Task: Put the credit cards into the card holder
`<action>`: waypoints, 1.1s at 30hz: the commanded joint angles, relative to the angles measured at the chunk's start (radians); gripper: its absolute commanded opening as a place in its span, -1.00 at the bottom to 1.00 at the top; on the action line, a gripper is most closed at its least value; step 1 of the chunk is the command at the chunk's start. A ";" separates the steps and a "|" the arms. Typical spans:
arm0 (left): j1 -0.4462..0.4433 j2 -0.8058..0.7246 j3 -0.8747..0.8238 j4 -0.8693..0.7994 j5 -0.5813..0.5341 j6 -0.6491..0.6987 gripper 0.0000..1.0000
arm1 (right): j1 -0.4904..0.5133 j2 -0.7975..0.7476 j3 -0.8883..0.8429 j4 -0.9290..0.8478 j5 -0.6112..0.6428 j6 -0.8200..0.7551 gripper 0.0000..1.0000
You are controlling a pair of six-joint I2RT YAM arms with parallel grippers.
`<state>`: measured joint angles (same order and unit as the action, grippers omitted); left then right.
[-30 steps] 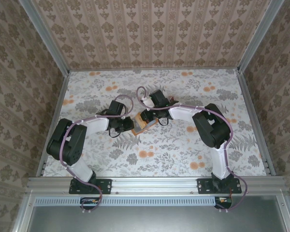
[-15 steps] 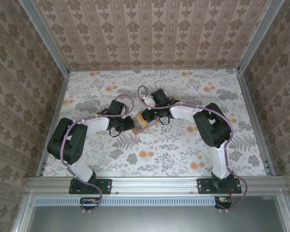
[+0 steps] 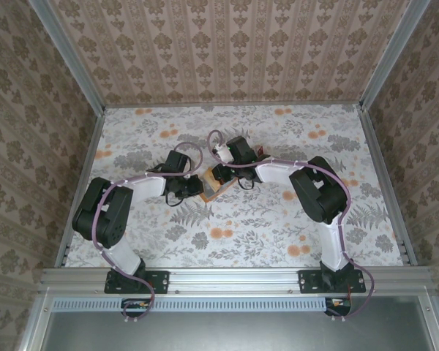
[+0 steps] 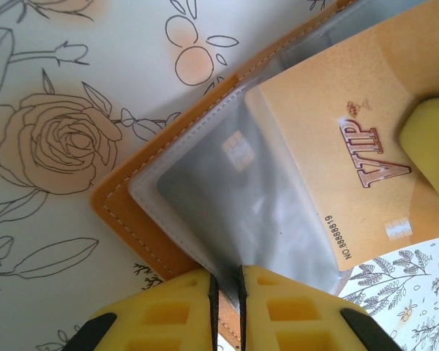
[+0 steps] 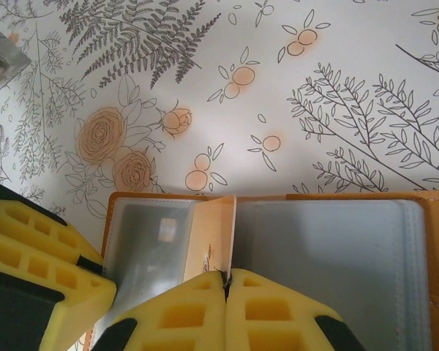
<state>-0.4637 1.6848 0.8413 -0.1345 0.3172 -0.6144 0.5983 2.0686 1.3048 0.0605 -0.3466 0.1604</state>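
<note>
Mid-table (image 3: 278, 227), your left gripper's (image 4: 225, 292) jaws pinch the stitched orange card holder's (image 4: 132, 219) clear plastic sleeve (image 4: 197, 190) from 9 o'clock, while your right gripper's (image 5: 227, 281) jaws clench the gold VIP card (image 4: 329, 124).

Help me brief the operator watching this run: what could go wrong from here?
1. The right claw pinches the gold card by a thin edge; it could twist or slip while being pushed in.
2. The left claw grips only the lip of the clear sleeve on the card holder; that lip might slip free and close the pocket.
3. Both claws sit very close together and may bump.
</note>
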 commanded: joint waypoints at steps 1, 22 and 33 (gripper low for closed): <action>-0.013 0.052 -0.017 -0.077 0.002 -0.002 -0.68 | 0.044 0.056 -0.039 0.007 0.018 0.036 -1.00; -0.012 0.054 -0.010 -0.087 -0.003 0.003 -0.69 | 0.122 -0.022 -0.209 -0.038 -0.028 0.193 -1.00; -0.003 0.063 0.018 -0.110 -0.010 0.019 -0.69 | 0.125 -0.157 -0.354 0.014 -0.042 0.404 -1.00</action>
<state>-0.4629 1.6897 0.8619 -0.1791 0.3115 -0.6128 0.6769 1.9007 1.0229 0.1978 -0.3153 0.4725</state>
